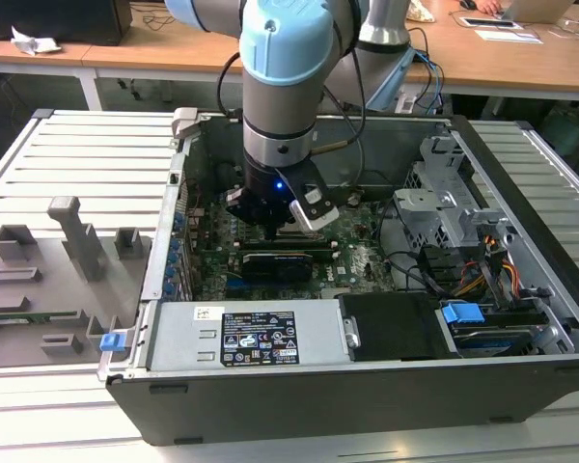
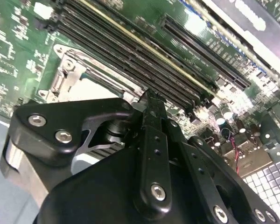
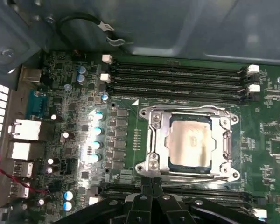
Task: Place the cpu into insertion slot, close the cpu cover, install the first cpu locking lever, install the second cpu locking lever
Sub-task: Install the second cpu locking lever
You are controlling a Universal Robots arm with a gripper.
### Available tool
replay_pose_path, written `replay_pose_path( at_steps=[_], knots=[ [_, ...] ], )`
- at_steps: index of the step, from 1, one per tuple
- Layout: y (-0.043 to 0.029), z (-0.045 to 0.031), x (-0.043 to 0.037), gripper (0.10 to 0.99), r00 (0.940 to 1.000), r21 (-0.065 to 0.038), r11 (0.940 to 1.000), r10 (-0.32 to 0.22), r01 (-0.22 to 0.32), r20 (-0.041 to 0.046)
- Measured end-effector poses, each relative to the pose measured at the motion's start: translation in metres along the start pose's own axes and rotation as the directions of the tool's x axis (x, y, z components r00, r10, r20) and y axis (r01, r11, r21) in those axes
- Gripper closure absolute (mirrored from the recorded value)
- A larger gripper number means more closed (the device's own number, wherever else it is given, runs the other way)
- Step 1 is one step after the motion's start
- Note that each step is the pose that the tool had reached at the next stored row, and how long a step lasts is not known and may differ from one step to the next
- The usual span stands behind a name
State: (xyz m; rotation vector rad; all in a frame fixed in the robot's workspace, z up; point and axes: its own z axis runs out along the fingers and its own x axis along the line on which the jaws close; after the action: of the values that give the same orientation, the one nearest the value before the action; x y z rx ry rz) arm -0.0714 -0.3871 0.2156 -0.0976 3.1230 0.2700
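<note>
**Gripper closed at the edge of the covered socket**

In the first wrist view the cpu [image 3: 188, 142] lies flat inside the insertion slot [image 3: 155, 140], with its silvery top showing through the window of the cpu cover [image 3: 225, 140]. The cover lies down flat over the chip. The gripper [image 3: 151, 183] has its two black fingers pressed together, with nothing between them, and the tips are just beside the socket edge that faces the camera. A thin metal lever [image 3: 191, 176] runs along this same edge, close to the fingertips. Memory slots [image 3: 177, 79] lie on the far side of the socket. In the exterior view the arm reaches down into the open computer case [image 1: 521, 376], and the gripper [image 1: 270, 230] is low over the green motherboard [image 1: 362, 258].
</note>
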Motion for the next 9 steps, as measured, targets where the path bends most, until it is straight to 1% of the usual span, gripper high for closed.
replay_pose_path(
  at_steps=[4,6,7,9],
  knots=[
    [-0.0020,0.0069,0.0025,0.980,1.0000,-0.015,0.9999,0.000,0.000,0.0014],
    [-0.0025,0.0084,0.0026,0.980,1.0000,-0.021,0.9998,0.000,0.000,0.0017],
    [-0.0027,0.0094,0.0026,0.980,1.0000,-0.027,0.9996,0.000,0.000,0.0021],
    [-0.0031,0.0118,0.0030,0.980,1.0000,-0.034,0.9994,0.000,0.000,0.0026]
  ],
)
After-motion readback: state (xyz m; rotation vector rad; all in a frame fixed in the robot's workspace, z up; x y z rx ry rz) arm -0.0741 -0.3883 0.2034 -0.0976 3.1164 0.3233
